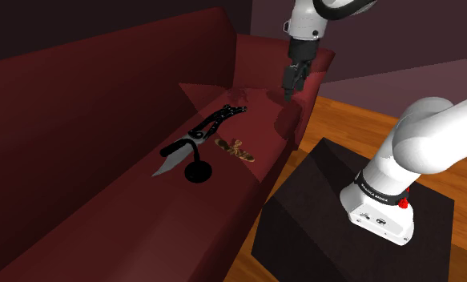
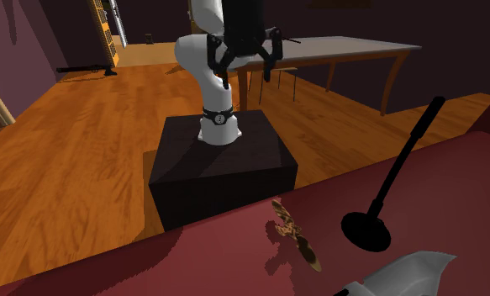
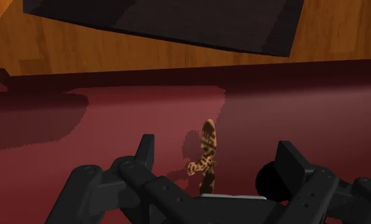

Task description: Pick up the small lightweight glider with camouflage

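On the dark red sofa (image 1: pixel 79 120) seat, shoulder view, left to right: black folding multi-tool (image 1: pixel 201 134) with blade out, black round-based rod (image 1: pixel 198 171), then camouflage glider (image 1: pixel 235 150) lying flat near the seat's front edge. Further to that view's right and higher, gripper (image 1: pixel 289 90) hanging over the sofa, well apart from the glider. Fingers (image 3: pixel 146 149) spread apart, clamped on nothing; in wrist view, glider down on the cushion, lined up between the two fingers, touching neither.

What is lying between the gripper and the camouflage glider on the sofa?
Nothing: in the shoulder view, just bare red sofa seat separates the open gripper from the glider.
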### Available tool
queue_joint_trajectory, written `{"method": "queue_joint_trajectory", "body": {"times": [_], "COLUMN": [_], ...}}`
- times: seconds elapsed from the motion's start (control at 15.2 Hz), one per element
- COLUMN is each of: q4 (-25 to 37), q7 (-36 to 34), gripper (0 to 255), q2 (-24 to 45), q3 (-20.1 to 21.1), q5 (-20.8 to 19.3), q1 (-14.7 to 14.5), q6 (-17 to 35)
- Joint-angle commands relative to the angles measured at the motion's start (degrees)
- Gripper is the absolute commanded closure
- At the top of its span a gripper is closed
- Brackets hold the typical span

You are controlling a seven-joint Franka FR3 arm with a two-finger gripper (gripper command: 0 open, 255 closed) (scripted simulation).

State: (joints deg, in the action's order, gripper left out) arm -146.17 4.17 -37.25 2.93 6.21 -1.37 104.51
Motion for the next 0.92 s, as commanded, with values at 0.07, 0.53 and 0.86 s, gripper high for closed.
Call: {"method": "queue_joint_trajectory", "body": {"times": [0.07,0.53,0.86], "q4": [-1.45,-1.88,0.47], "q7": [-0.69,-1.99,-3.43], "gripper": [0,0,0], "q2": [5.03,19.31,31.09], "q3": [1.3,3.81,5.29], "q5": [0.75,1.49,0.85], "q1": [-0.59,-1.42,-1.78], "q6": [6.72,21.54,31.02]}}
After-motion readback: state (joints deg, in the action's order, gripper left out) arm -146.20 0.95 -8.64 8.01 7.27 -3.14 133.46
